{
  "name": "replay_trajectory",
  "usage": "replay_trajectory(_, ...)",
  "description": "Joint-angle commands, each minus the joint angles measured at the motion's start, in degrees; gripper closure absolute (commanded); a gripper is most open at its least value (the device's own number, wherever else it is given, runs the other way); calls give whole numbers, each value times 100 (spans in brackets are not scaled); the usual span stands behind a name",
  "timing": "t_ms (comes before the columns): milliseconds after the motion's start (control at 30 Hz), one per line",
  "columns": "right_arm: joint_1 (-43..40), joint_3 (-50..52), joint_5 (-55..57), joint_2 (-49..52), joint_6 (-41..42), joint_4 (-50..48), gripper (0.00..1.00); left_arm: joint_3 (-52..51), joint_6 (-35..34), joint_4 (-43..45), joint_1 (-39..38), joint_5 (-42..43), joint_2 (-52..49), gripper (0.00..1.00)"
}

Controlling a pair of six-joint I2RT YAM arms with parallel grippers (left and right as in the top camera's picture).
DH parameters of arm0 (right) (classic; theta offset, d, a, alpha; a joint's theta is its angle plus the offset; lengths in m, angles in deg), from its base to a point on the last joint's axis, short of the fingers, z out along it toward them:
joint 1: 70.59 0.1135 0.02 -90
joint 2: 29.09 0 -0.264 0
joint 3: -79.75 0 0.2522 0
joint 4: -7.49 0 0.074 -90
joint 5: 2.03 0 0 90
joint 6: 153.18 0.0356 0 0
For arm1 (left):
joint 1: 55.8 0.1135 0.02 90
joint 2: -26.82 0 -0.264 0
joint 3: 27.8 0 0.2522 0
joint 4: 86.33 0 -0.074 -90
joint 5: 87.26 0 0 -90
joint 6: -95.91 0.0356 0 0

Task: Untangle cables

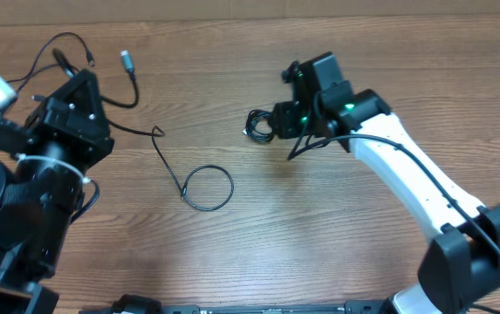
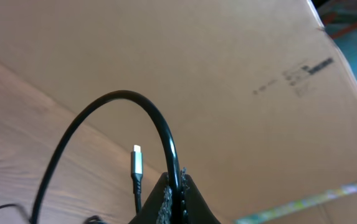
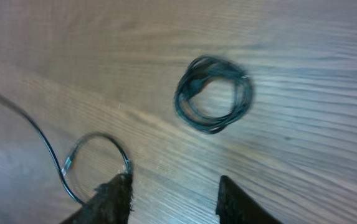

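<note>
Cardboard backdrop (image 2: 228, 62), clamped cable (image 2: 122, 94), loose coil (image 3: 214, 94)

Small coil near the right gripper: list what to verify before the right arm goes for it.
1. Right gripper empty, jaws apart: ok.
2. Small coil lying free on the table: ok.
3. Coil between the right fingers: not ok; it lies ahead of them.
4. Coil apart from the looped cable beside it: ok, bare wood shows between them.
5. Left gripper shut on its black cable: ok.
6. Coil's turns free of knots: cannot tell, the picture is blurred.
</note>
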Motion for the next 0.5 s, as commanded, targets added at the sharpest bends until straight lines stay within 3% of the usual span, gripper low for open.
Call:
replay_trajectory(0, 496, 59, -205, 280, -446, -238, 34, 214, 219, -376, 33, -472, 144, 96)
replay_trajectory(67, 702, 59, -146, 400, -570, -363, 25, 212, 236, -562, 33, -487, 138, 96)
replay_trajectory(233, 1185, 59, 354, 868, -651, -767, 16, 212, 238, -1043, 33, -455, 138, 96)
replay_trajectory(467, 1287, 59, 254, 1838, -879, -1010, 35, 212, 258, -1561, 33, -444, 138, 96)
